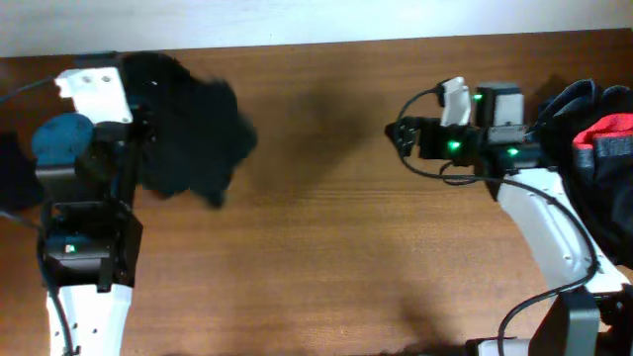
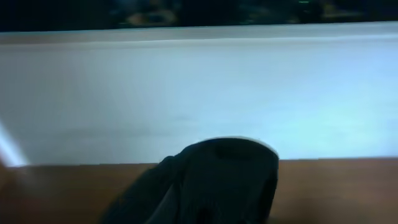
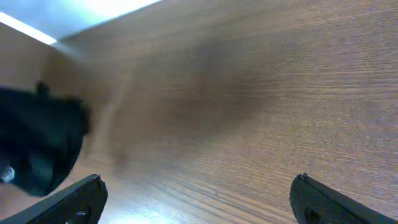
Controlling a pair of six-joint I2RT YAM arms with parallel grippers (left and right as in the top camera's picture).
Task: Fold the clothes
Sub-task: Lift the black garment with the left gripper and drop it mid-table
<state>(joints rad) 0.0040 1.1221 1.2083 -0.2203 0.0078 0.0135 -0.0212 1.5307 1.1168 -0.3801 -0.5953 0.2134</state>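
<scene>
Garment (image 1: 188, 119), black and crumpled, hangs from my left gripper over the far left of the table (image 1: 326, 227), not folded. My left arm (image 1: 89, 188) reaches up along the left edge, and its wrist end is right against the garment. From the left wrist I get dark cloth (image 2: 217, 180) filling the bottom of the view against the pale wall. The left gripper is pinching the garment. The right gripper (image 3: 199, 180) hangs over bare wood toward the far right, well apart from the garment, pointing left with fingers (image 3: 74, 202) spread wide and nothing between them. A pile (image 1: 593, 129) of dark and red clothes sits at the right edge, just behind the right arm (image 1: 544, 218).
</scene>
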